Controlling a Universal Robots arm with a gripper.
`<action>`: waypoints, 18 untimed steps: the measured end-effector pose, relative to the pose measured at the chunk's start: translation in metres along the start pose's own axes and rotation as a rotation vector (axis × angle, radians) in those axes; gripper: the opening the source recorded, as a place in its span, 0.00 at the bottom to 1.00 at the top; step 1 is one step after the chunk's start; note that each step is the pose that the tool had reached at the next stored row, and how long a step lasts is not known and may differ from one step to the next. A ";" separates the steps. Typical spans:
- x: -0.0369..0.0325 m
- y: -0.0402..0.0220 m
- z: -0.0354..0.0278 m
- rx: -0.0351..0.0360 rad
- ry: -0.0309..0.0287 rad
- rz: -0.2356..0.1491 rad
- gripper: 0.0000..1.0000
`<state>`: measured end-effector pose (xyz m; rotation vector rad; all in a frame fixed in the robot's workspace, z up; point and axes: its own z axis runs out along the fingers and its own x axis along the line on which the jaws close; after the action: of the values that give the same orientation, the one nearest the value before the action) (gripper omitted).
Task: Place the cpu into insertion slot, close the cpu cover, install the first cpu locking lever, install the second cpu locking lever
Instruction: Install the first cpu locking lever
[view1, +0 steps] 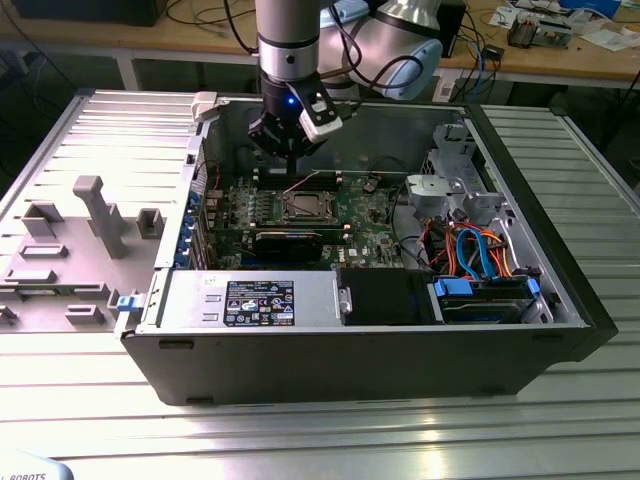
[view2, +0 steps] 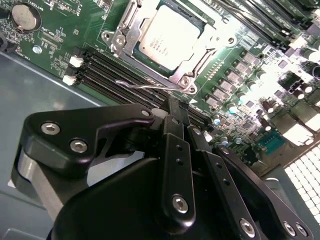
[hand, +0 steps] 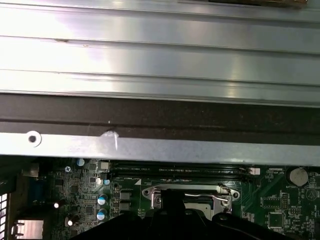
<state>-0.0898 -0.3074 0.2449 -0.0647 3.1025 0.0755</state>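
The cpu (view2: 169, 36) lies flat in the insertion slot (view1: 305, 207), its grey-tan face up. The silver cpu cover (view2: 127, 31) sits down around it as a frame. A thin wire locking lever (view2: 141, 86) runs along the socket's edge beside the memory slots; in the exterior view a lever (view1: 303, 181) slants up from the socket. My gripper (view2: 178, 106) hovers above the board just off that socket edge, its black fingers (view2: 172, 120) together with nothing between them. It also shows in the exterior view (view1: 288, 148) and in the first wrist view (hand: 171, 201).
The green motherboard (view1: 370, 225) lies inside an open computer case (view1: 350, 350). A long black card (view1: 288, 243), a power supply (view1: 255, 300) and drive cables (view1: 475, 255) crowd the case. Memory slots (view2: 125, 75) run beside the socket. A grey fixture (view1: 90, 215) stands at the exterior view's left.
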 end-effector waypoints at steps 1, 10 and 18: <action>-0.0004 0.0001 0.0005 0.0001 0.0001 0.000 0.11; -0.0005 0.0000 0.0019 0.0001 0.0001 0.000 0.11; -0.0028 -0.0003 0.0070 -0.0001 0.0000 0.000 0.11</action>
<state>-0.0868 -0.3073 0.2380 -0.0648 3.1025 0.0755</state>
